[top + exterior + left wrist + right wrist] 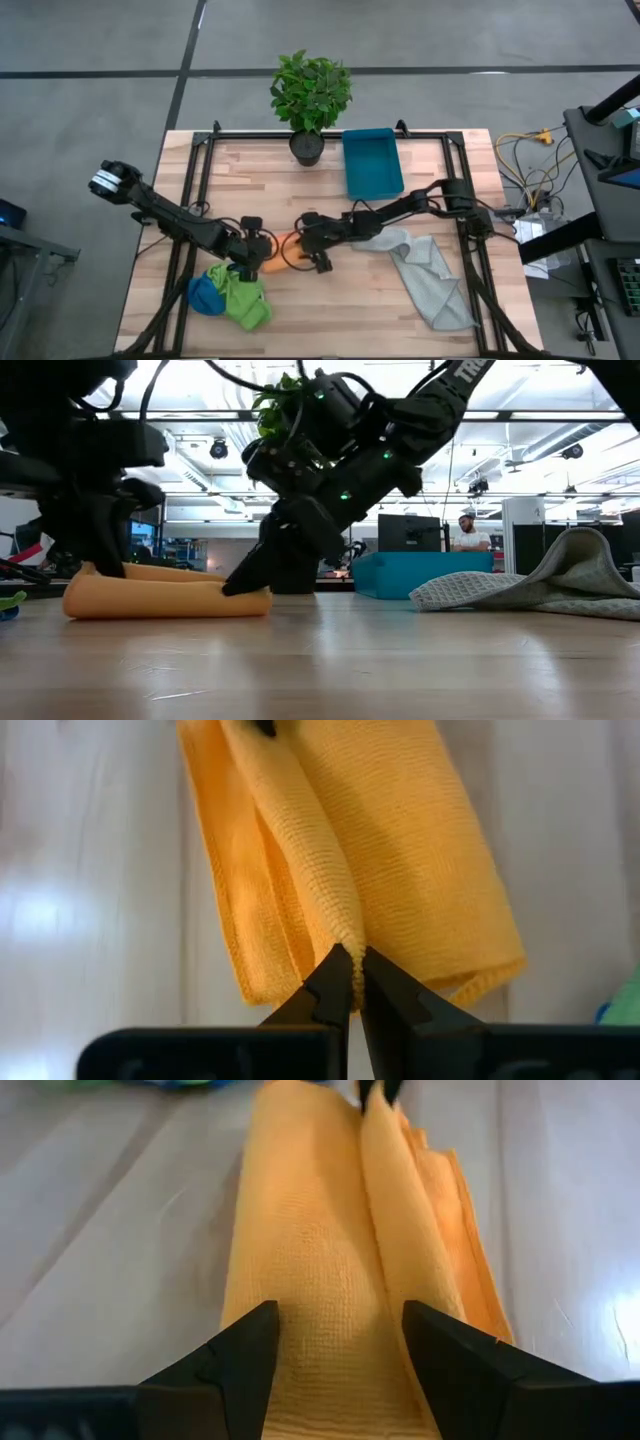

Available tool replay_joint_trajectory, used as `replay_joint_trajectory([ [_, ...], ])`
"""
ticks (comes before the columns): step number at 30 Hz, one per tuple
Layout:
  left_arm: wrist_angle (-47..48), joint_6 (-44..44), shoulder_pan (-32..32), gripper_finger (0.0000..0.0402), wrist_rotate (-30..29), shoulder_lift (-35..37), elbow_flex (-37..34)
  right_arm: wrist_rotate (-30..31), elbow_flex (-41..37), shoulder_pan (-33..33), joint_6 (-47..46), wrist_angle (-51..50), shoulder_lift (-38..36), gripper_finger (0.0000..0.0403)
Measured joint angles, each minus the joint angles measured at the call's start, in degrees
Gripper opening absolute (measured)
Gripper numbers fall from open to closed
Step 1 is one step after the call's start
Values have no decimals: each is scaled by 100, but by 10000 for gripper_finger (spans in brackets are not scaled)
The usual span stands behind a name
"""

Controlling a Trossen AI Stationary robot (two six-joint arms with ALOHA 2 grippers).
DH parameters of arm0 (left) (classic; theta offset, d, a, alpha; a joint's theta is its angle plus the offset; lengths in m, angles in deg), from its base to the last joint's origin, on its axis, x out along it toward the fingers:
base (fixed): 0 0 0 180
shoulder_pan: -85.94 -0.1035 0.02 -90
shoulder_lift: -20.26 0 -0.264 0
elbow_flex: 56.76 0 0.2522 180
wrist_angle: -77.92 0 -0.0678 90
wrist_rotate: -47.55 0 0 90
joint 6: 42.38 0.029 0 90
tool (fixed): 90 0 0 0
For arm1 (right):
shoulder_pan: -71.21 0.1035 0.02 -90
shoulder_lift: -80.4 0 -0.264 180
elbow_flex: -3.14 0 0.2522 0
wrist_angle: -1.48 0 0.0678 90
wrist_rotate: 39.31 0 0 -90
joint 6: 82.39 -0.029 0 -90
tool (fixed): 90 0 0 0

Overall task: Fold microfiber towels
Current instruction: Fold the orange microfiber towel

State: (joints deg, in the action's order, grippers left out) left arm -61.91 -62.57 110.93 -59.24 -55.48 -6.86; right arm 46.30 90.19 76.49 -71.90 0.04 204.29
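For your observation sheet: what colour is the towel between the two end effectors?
Orange towel; clearest in the left wrist view.

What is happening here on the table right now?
The two arms are working on the orange towel, folded on the wooden table. The left end effector is shut, pinching a fold at one end. The right end effector is open, its fingers straddling the other end. The grey towel, green towel and blue towel lie waiting.
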Motion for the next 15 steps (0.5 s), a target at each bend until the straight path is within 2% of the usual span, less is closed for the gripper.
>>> replay_joint_trajectory([
  [4,357,-433,-2,0,-54,3,2,22,198,-82,-426,8,154,212],
  [8,654,-664,-2,0,-245,3,2,54,358,-143,-385,-9,223,212],
  [15,1093,-1086,-28,0,-475,6,0,-248,649,-100,478,-5,217,212],
])
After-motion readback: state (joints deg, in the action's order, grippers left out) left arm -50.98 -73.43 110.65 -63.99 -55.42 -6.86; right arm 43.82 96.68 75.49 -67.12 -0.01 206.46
